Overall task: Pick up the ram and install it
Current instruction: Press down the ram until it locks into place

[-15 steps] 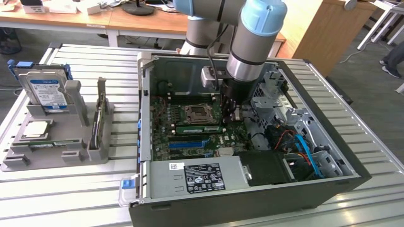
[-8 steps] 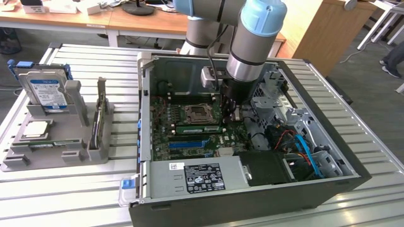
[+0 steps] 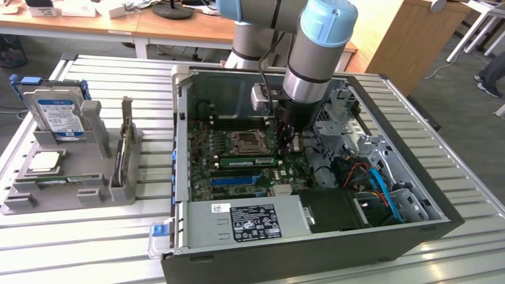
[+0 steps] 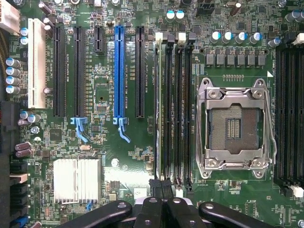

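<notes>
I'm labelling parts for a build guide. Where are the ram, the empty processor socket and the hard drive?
ram [image 4: 161, 109], wrist view, upper edge at mid-length.
processor socket [image 4: 235, 128], wrist view, centre of the contact field.
hard drive [image 3: 61, 115], exterior view, blue label.

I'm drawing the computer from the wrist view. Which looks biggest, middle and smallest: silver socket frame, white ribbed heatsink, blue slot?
1. Silver socket frame
2. White ribbed heatsink
3. Blue slot: long but very thin, so smallest in area.

Arm [image 3: 316, 53] reaching steeply down from above, wrist vertical, gripper [image 4: 163, 190] pointing straight down, black fingers [image 4: 151, 209] closed together with tips nearly touching
</notes>
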`<state>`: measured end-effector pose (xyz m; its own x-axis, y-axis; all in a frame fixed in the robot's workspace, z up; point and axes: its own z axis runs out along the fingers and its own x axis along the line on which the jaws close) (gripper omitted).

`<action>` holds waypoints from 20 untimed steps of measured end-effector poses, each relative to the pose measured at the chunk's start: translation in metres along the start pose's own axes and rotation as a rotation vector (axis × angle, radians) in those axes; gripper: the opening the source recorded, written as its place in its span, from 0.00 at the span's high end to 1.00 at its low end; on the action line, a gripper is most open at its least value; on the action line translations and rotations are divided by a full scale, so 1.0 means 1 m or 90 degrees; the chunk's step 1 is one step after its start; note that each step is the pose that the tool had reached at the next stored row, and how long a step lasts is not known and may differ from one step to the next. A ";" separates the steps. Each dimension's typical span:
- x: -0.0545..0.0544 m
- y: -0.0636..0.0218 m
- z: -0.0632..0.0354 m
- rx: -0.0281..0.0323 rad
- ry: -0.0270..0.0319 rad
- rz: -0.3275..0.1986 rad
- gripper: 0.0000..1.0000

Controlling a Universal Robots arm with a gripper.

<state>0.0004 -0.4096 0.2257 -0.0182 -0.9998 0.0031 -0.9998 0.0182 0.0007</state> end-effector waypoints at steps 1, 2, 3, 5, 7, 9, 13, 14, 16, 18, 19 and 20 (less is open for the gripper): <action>0.000 0.0000 0.0001 0.0000 -0.0001 0.000 0.89; 0.000 0.0000 0.0003 0.0001 -0.0002 0.000 0.89; 0.000 0.0000 0.0008 0.0001 -0.0003 0.000 0.89; 0.000 0.0000 0.0015 0.0001 0.0001 0.000 0.89; 0.000 0.0000 0.0018 0.0000 0.0002 0.000 0.89; 0.000 0.0000 0.0019 0.0000 0.0001 0.000 0.89; 0.000 0.0000 0.0026 0.0001 -0.0002 0.000 0.89; 0.000 0.0000 0.0028 0.0001 -0.0001 0.000 0.89; 0.000 0.0000 0.0028 0.0000 0.0000 0.000 0.89; 0.000 0.0000 0.0029 0.0000 0.0000 0.000 0.89; 0.000 0.0000 0.0029 0.0000 0.0000 0.000 0.89; 0.000 0.0000 0.0030 0.0000 -0.0001 0.000 0.89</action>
<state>0.0004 -0.4097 0.2228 -0.0182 -0.9998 0.0030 -0.9998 0.0182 0.0007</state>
